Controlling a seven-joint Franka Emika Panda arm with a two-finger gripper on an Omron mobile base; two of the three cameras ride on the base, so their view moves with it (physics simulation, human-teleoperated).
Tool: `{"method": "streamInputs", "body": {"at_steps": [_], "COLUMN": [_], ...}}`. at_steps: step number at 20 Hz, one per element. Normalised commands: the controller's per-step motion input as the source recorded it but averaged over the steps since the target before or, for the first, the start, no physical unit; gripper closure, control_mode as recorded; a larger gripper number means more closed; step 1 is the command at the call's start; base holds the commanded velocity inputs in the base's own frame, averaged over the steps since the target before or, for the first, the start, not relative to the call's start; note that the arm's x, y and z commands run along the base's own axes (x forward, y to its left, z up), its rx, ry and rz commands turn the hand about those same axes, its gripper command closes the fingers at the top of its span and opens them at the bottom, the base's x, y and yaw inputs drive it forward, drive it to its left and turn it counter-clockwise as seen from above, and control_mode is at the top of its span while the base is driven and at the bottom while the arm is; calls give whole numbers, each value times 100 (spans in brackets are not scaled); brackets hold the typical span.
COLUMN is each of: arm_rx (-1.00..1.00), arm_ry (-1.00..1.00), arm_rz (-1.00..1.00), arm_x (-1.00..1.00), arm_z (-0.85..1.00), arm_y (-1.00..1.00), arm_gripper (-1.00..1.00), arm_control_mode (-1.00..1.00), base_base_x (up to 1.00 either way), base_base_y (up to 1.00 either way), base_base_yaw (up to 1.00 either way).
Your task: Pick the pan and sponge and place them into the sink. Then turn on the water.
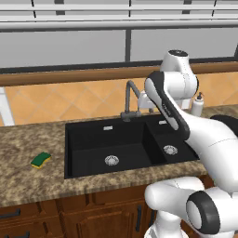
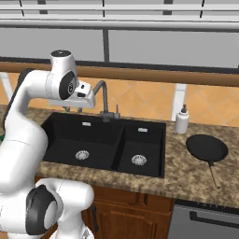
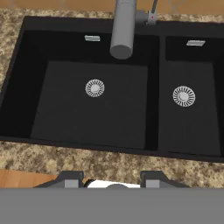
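So the gripper hangs above the sink, looking down into it; its fingertips stand apart with nothing between them, though how wide I cannot tell. Straight ahead of the hand is the wide basin with a silver drain, and the narrow basin sits to its right. A grey faucet spout pokes in above the wide basin. The pan lies on the counter well off to the hand's right, past a soap bottle. The sponge rests on the counter well to the hand's left, apart from the sink.
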Motion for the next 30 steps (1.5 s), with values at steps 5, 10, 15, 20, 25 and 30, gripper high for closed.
{"method": "streamInputs", "body": {"at_steps": [5, 10, 15, 20, 25, 30], "arm_rx": [0, -1, -2, -1, 0, 0], "arm_ry": [-1, -1, 1, 2, 1, 0], "arm_rz": [0, -3, -2, -1, -1, -3], "arm_x": [-46, -98, -56, -2, 9, 27], "arm_z": [0, -7, -27, -37, -45, -38], "arm_y": [-6, -46, -85, -100, -98, -82], "arm_gripper": [-100, -100, -100, -100, -100, -100], "arm_control_mode": [-100, -100, -100, -100, -100, -100], "base_base_x": [0, 0, 0, 0, 0, 0], "base_base_y": [0, 0, 0, 0, 0, 0], "base_base_yaw": [0, 0, 0, 0, 0, 0]}}
